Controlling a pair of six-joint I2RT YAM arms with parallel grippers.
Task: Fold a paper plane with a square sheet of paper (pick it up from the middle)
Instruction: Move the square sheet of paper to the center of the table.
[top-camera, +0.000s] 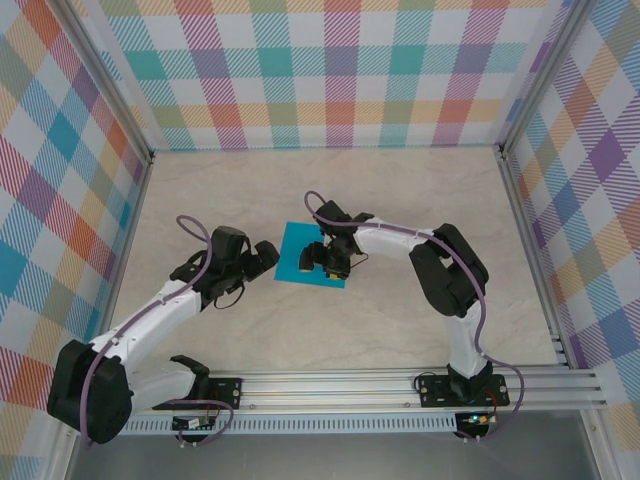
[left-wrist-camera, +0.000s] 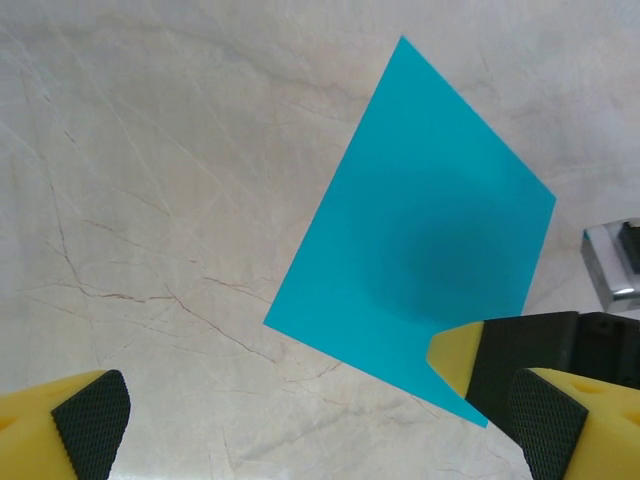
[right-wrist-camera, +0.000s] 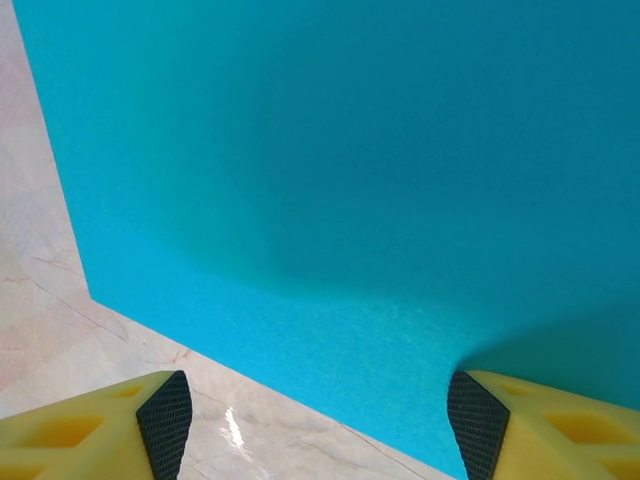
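On a pale marble-patterned table (top-camera: 400, 330), the overhead view shows a flat, thin teal square sheet of paper (top-camera: 298, 248) at the centre. The left wrist view adds its sharp-cornered outline, the right wrist view its smooth matte surface. The left gripper (top-camera: 268, 258) moves beside the sheet, its yellow fingers wide apart. The right gripper (right-wrist-camera: 322, 425) straddles the sheet's edge, jaws apart, gripping nothing.
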